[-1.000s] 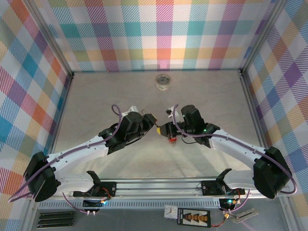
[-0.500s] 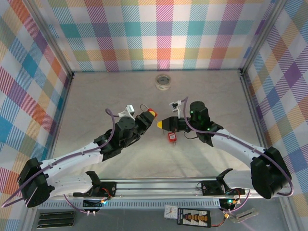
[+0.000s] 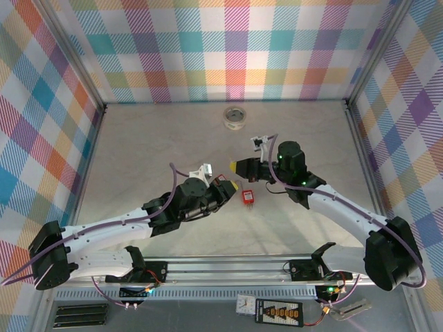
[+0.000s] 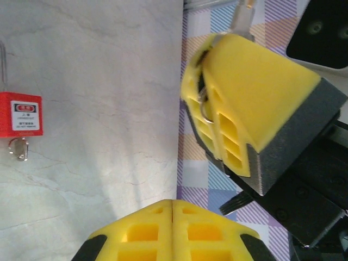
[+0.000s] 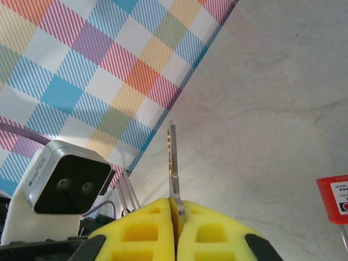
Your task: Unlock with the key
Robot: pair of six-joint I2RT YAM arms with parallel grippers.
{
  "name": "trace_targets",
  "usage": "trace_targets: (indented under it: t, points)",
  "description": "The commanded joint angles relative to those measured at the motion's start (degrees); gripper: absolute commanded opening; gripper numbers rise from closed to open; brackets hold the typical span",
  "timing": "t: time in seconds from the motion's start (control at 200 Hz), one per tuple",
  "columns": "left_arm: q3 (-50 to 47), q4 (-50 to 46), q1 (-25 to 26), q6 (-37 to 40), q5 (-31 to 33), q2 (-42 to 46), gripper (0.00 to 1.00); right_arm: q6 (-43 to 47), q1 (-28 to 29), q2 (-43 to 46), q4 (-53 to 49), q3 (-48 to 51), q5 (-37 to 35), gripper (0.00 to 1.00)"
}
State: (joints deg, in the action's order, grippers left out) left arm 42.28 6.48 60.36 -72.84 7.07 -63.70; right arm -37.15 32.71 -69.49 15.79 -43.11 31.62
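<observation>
Right tool [image 5: 175, 211] clamped on the key [image 5: 172, 157], whose thin blade stands clear of the yellow pads. Left tool [image 4: 173, 209] closed pad to pad with nothing between. The red padlock [image 4: 19, 114] lies flat and loose on the tabletop [image 3: 159, 145], just beside the left tool and near the right, touched by neither. A small silvery piece sits at the end of the padlock opposite the shackle; what it is cannot be told. The step in hand is judged to be bringing the key to the keyway. To do it well, the blade should be lined up with the padlock's long axis and entered squarely at the end opposite the shackle. Since the loose body would likely slide under a push, the left tool should probably reopen and steady it first. Against the frame half a second earlier, the left tool has drawn nearer the arm bases and closer to the padlock, and its fingers have shut. The right tool has shifted slightly toward the far wall, and the padlock has not moved.
</observation>
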Motion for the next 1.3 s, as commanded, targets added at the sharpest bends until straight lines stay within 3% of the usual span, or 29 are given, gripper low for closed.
trace_targets:
  t: [0.0,0.085,0.135,0.205,0.265,0.36,0.43,0.645,0.82,1.08,1.295]
  points:
    - [2.56,-7.97,0.38,-0.15,2.92,3.99,0.0,2.91,0.43,1.53,-3.02,-0.28,-0.95,0.0]
    - [2.42,-15.78,0.37,-0.42,6.88,7.94,0.0,4.06,0.43,2.85,-6.7,0.07,-1.46,0.0]
    - [3.09,-21.66,0.13,0.08,10.26,10.51,0.07,5.18,0.43,4.19,-9.72,0.27,-2.58,0.0]
    - [4.58,-30.76,-1.35,2.37,13.51,13.06,0.33,6.31,0.45,6.31,-14.32,0.48,-4.29,0.0]
    - [6.35,-36.17,-4.88,4.9,11.91,13.28,0.51,7.61,0.43,8.07,-19.32,0.04,-6.01,0.0]
    - [8.21,-40.3,-9.75,8.02,7.04,10.54,0.71,9.39,0.43,11.53,-26.68,-0.36,-9.15,0.0]
    - [8.28,-39.58,-11.63,8.92,3.47,6.35,0.78,10.24,0.43,14.01,-31.05,-0.35,-10.12,0.0]
    - [14.72,-31.41,-14.57,10.22,-7.3,-15.84,0.81,11.01,0.43,20.37,-37.76,1.98,-11.06,0.0]
    - [25.72,-38.24,-17.4,15.09,-7.97,-30.71,0.78,9.64,0.43,24.59,-38.37,4.62,-9.74,0.0]
    - [34.42,-43.64,-20.54,18.27,-8.71,-43.25,0.76,9.87,0.43,27.76,-37.83,7.52,-7.26,0.0]
    - [36.74,-45.14,-21.33,19.81,-7.94,-47.9,0.76,10.88,0.43,29.78,-38.24,9.15,-6.49,0.0]
